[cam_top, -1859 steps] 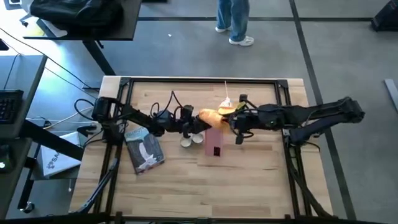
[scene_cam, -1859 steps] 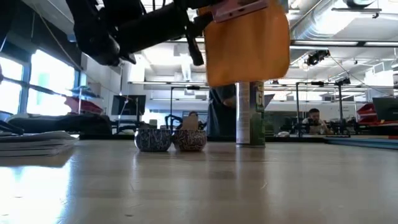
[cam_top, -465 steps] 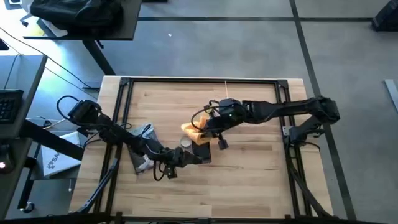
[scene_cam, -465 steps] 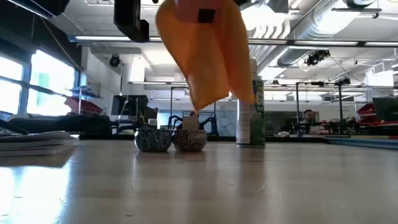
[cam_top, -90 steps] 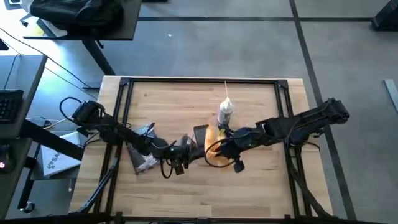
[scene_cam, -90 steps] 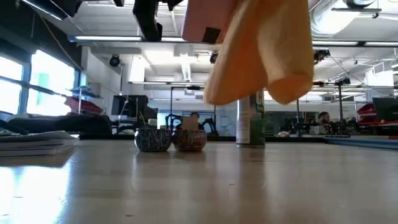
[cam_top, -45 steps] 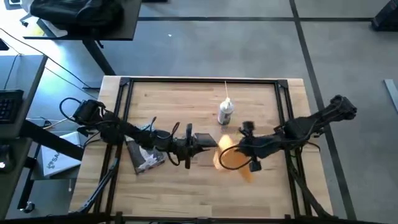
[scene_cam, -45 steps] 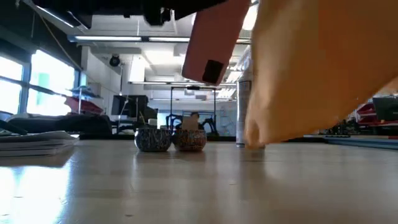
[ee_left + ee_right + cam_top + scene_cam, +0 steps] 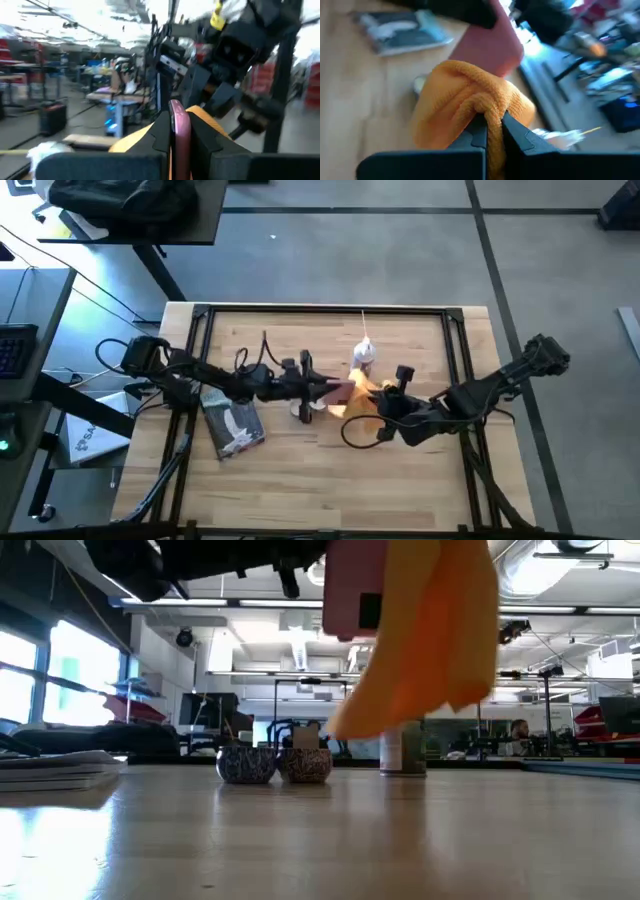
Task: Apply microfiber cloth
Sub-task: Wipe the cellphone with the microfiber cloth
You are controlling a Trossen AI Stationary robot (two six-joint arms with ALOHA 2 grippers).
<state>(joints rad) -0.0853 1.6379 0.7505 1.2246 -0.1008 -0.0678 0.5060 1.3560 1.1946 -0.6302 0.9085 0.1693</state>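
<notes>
Half a second back the cloth hung low over the front of the table; now the right claw (image 9: 372, 402) holds it up near the middle, against the pink slab carried by the left claw (image 9: 330, 388).

The microfiber cloth (image 9: 430, 635) is orange-yellow, soft and ribbed in weave, bunched into thick folds where the right claw's fingers (image 9: 479, 131) pinch it. In the low view it hangs in the air as a long drape, its lower edge above the table (image 9: 320, 840) and not touching it.

One cloth shows. One pink slab (image 9: 355, 585) with a small dark square on it is clamped edge-on between the left claw's fingers (image 9: 160, 131). Two small round tins (image 9: 246, 764) stand side by side on the table, touching or nearly so. One spray can (image 9: 362, 358) stands upright just behind the cloth. One grey-and-white flat packet (image 9: 232, 420) lies near the table's left side.

Both arms reach in low and nearly level from their own sides, meeting at the centre; the left arm (image 9: 215, 380) stretches over the packet's far end, the right arm (image 9: 490, 390) slants in from the right edge.
</notes>
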